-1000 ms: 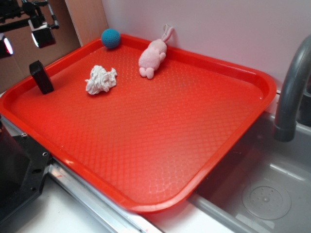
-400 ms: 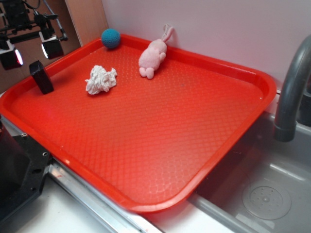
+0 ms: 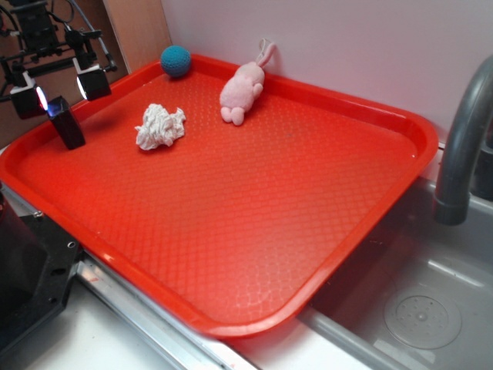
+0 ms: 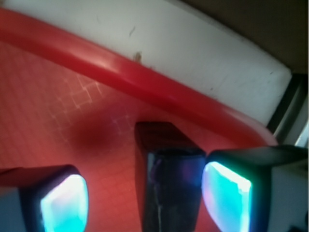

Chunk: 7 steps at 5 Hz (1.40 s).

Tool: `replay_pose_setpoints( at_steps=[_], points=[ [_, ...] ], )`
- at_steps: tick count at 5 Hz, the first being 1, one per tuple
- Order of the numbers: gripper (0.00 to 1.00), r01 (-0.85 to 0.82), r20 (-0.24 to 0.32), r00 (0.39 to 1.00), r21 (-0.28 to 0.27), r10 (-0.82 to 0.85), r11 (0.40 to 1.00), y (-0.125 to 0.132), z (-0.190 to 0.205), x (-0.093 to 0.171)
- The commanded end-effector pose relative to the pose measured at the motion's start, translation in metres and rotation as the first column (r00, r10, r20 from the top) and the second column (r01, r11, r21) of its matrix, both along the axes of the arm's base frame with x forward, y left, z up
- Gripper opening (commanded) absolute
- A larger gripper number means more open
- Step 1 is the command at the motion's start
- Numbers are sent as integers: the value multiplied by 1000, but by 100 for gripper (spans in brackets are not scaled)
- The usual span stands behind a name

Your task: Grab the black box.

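Landmark: the red tray (image 3: pixel 254 231); every place below is told from it.
Black box (image 3: pixel 68 123): it stands upright near the tray's left rim, apart from the white crumpled rag (image 3: pixel 160 126), which lies further in toward the middle.
Other things: a teal ball (image 3: pixel 176 60) sits at the tray's far corner and a pink plush toy (image 3: pixel 243 91) lies near the far rim; both are well apart from my work.
My pincer (image 3: pixel 60 91): it is spread wide and hangs just above the box, one lit pad on each side of it.
Wrist view: the box (image 4: pixel 166 183) rises between my pads (image 4: pixel 63 205), but it sits off centre, touching or nearly touching the right-hand pad (image 4: pixel 227 198), with a wide gap on the other side.
Step in hand, as I judge it: line up and come down over the box before I squeeze.
How to do it well: I should shift sideways so that the box is midway between the pads, then sink low enough to grip its flat sides rather than its top edge.
Risk: if I squeeze while off centre, the near pad may push this tall, narrow block over or against the tray rim (image 4: pixel 145 82).
Grip: the sides look smooth and flat, so an even, square squeeze should hold.
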<state>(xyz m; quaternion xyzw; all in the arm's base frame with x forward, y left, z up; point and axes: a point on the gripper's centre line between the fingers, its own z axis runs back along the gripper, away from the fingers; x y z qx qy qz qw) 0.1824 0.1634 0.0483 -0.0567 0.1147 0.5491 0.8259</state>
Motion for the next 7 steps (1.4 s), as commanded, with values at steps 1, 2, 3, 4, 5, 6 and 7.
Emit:
replay_pose_setpoints(
  at_steps=[1, 2, 3, 4, 5, 6, 7],
  points=[
    [100, 29, -10, 1000, 30, -28, 999, 3, -6, 0],
    [100, 43, -31, 999, 40, -41, 998, 0, -17, 2],
    [100, 59, -50, 997, 47, -56, 997, -6, -25, 2],
    [99, 66, -70, 996, 55, -62, 996, -12, -30, 1],
    [0, 61, -55, 997, 73, -57, 995, -15, -30, -1],
    [0, 64, -49, 997, 83, -60, 994, -15, -24, -1],
    [0, 62, -44, 997, 88, -58, 994, -16, -19, -1]
  ],
)
